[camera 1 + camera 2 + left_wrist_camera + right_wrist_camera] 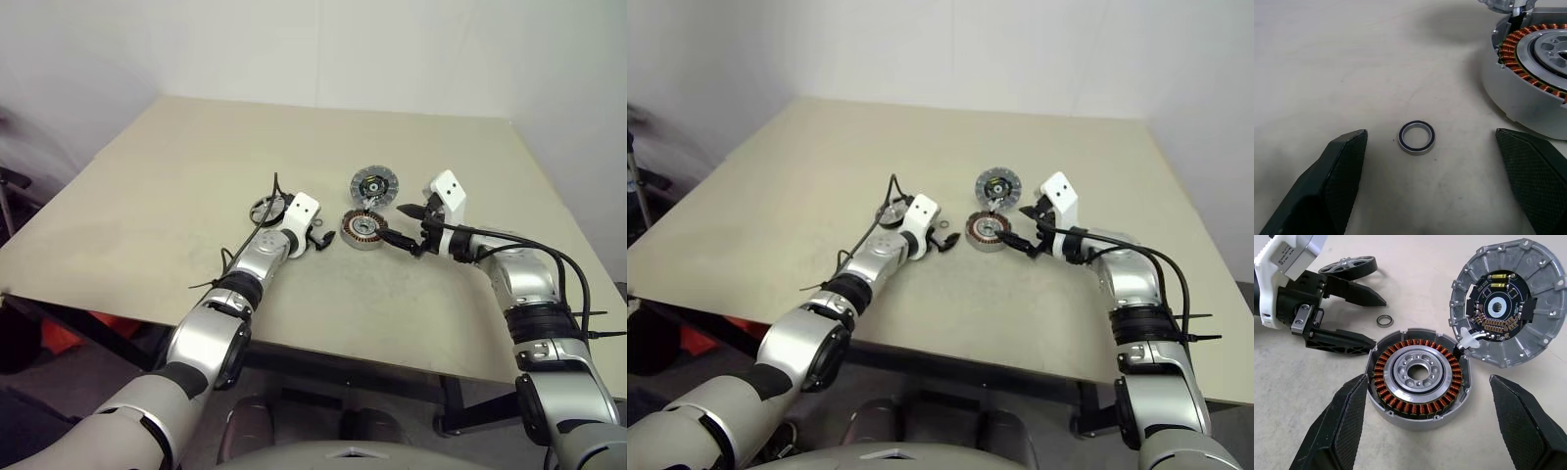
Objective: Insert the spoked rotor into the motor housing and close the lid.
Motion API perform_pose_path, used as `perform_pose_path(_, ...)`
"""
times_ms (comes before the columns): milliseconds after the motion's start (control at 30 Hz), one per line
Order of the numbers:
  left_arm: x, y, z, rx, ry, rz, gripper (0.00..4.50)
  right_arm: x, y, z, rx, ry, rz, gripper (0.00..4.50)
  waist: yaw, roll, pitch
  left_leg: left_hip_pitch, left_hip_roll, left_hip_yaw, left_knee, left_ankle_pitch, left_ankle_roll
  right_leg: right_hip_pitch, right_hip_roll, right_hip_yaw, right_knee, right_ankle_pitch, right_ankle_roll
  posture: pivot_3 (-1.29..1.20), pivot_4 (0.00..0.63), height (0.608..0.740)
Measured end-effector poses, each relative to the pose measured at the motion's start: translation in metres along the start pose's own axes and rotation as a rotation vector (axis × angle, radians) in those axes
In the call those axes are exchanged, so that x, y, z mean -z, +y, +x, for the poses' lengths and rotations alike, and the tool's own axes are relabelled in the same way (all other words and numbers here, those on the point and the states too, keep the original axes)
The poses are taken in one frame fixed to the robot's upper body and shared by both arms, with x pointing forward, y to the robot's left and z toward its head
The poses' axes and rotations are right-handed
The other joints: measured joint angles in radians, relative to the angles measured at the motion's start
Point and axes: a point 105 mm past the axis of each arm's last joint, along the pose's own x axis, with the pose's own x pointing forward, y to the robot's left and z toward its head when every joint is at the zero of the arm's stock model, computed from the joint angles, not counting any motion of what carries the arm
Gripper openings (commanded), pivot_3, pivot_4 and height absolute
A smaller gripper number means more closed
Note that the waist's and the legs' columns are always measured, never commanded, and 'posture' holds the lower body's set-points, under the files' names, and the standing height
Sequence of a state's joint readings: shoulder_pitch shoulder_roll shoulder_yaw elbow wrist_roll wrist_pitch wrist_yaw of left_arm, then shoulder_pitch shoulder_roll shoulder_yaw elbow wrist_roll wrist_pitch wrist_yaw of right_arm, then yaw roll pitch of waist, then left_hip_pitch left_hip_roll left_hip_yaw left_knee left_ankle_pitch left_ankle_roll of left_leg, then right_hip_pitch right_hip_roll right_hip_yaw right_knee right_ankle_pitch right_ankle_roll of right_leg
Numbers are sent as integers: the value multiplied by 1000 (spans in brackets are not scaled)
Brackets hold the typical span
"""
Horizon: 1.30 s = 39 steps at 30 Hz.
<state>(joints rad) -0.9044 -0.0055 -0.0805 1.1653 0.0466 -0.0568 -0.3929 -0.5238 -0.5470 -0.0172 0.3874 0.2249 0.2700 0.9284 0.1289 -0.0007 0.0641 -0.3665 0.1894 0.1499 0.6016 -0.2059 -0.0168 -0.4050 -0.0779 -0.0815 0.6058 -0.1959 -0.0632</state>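
Looking across the table [147, 176], I see the spoked rotor [265, 208] lying flat behind my left gripper [319, 238], on its outer side, toward the table's left edge. That gripper's fingers stand wide apart, holding nothing, aimed at a small washer ring [1416, 137] lying between them on the surface. The motor housing [1418, 378] sits just beside it, windings up and empty, with the lid [1507, 299] leaning against its far side. My right gripper [1425, 431] points toward the housing, fingers spread and not touching it. I judge the left arm nearer the rotor, but it must draw back and turn outward, since the wheel lies off its pointing line.
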Motion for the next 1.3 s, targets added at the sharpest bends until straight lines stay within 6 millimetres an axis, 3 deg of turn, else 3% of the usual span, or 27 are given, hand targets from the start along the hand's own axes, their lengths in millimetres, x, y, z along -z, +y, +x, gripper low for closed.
perform_pose_path(100, 1, 1, 0, -13, 2, 3, 3231, -1, -1, -1, 8, -5, 2, 4500, -1, 0, 0, 0, 0, 0, 0, 0, 0, 0, 0, 0, 0, 0, 0, 0, 0, 740)
perform_pose_path(900, 1, 6, 1, -62, 18, -21, 3231, -1, -3, -2, 18, -8, 3, 4500, -2, 0, 0, 1, 0, 0, 0, 0, 0, 1, 0, 0, 0, -1, 2, 0, 0, 740)
perform_pose_path(1067, 1, 2, 3, -51, 17, -27, 2051, -1, -3, -2, 21, -9, 3, 4500, -2, 0, 0, 1, 0, 0, 0, 0, 0, 1, 0, 0, 0, -1, 2, 0, 0, 740)
perform_pose_path(1300, 1, 2, 3, -52, 18, -25, 2051, -2, -4, -2, 24, -10, 2, 4500, -3, 0, 0, 1, 0, 0, 0, 0, -1, 1, 0, 0, 0, -2, 5, 0, 0, 740)
